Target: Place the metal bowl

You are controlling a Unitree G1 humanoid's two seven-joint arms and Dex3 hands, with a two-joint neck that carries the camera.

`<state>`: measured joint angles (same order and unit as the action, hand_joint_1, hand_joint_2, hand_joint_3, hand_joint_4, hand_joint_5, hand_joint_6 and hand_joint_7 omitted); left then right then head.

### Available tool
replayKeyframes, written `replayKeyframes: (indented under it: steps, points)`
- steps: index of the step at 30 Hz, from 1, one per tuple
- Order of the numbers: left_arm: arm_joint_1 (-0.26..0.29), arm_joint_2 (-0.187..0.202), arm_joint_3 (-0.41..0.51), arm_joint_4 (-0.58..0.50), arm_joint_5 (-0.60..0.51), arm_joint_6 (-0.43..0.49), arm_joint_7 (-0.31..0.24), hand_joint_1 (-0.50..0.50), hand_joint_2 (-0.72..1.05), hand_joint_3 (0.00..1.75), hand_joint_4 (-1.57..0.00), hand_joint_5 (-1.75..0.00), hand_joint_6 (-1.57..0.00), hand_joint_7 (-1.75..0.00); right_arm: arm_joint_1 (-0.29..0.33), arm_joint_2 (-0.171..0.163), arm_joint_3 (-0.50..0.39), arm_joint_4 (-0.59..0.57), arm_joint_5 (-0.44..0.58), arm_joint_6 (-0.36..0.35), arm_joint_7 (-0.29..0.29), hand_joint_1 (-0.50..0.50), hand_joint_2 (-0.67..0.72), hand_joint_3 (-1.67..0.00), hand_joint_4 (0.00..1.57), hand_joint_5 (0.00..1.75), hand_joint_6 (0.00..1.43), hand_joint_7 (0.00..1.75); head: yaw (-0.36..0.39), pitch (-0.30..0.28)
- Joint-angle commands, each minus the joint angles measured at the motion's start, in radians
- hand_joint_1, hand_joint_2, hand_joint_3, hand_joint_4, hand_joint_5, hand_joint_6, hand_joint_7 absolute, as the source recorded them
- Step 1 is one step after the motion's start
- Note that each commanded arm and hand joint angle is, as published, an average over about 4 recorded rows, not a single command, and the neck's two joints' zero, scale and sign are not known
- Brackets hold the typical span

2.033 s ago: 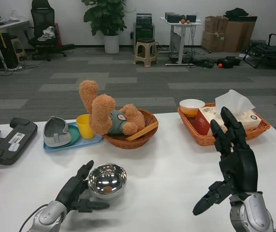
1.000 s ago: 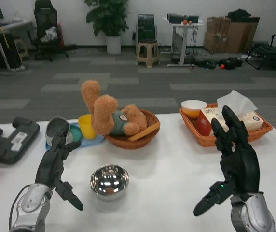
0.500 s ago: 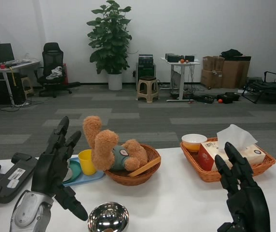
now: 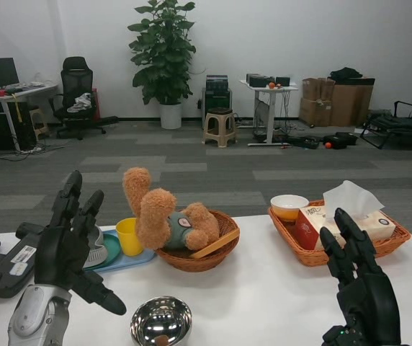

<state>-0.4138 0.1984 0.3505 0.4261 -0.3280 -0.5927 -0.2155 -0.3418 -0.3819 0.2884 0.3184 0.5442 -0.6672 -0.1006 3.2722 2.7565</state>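
Left hand [image 4: 65, 249], raised upright above the table [image 4: 263, 288] with fingers spread and nothing held, stands left of and above the metal bowl [image 4: 161, 321]. The bowl rests upright on the table, near the front edge, apart from both hands. Right hand [image 4: 361, 292], likewise upright and empty with fingers apart, stands well right of the bowl.

White sticker on black controller [image 4: 4, 265], print on red tissue box [image 4: 312, 225], neither legible
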Motion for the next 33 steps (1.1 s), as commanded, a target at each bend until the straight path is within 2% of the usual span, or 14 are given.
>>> replayKeyframes:
  steps: [1, 5, 15, 33]
  points:
    - [-0.002, -0.006, 0.005, 0.002, 0.003, -0.022, 0.004, -0.50, -0.46, 0.09, -0.04, -0.13, 0.00, 0.00, -0.004, -0.014, -0.008, 0.003, 0.003, -0.006, -0.001, -0.08, 0.72, 0.00, 0.00, 0.19, 0.00, 0.21, -0.007, -0.004]
    - [-0.002, -0.008, 0.003, 0.002, 0.002, -0.030, 0.004, -0.50, -0.46, 0.09, -0.04, -0.10, 0.00, 0.00, -0.001, -0.014, -0.008, -0.004, 0.007, -0.008, -0.001, -0.09, 0.72, 0.00, 0.00, 0.19, 0.00, 0.21, -0.012, -0.006]
    - [0.001, -0.011, -0.012, 0.000, -0.005, -0.041, 0.004, -0.50, -0.64, 0.09, -0.04, -0.10, 0.00, 0.00, 0.006, -0.014, -0.009, -0.013, 0.013, -0.008, -0.001, -0.09, 0.72, 0.00, 0.00, 0.19, 0.00, 0.21, -0.008, -0.014]
    - [0.001, -0.011, -0.026, 0.004, -0.003, -0.042, 0.004, -0.50, -0.64, 0.09, -0.04, -0.10, 0.00, 0.00, 0.003, -0.009, -0.013, -0.026, 0.011, -0.009, -0.001, -0.12, 0.72, 0.00, 0.00, 0.19, 0.00, 0.21, -0.019, -0.022]
